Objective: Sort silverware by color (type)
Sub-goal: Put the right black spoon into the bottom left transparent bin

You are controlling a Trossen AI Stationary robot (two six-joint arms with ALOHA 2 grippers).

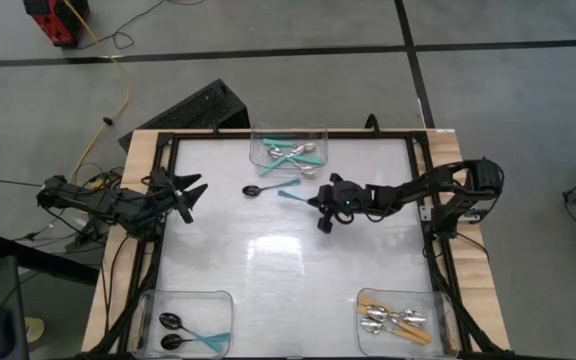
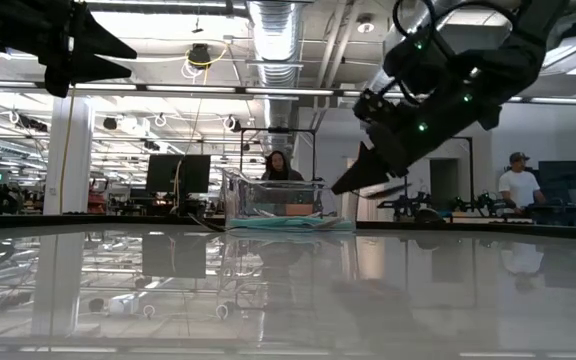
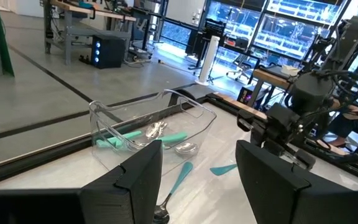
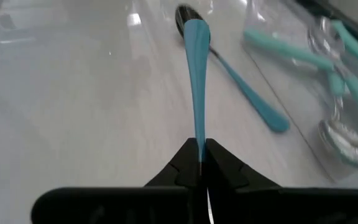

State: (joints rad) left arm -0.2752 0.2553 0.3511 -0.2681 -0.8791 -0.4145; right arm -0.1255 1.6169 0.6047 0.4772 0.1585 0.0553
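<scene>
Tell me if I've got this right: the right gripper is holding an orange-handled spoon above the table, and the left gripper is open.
Not quite: the spoon in the right gripper has a teal handle, not orange, as the right wrist view shows. The rest stands: it is held above the table, and the left gripper is open.

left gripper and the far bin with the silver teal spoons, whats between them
In the high view, only a black-bowled teal spoon lies on the table between the left gripper and the far bin; otherwise bare.
</scene>
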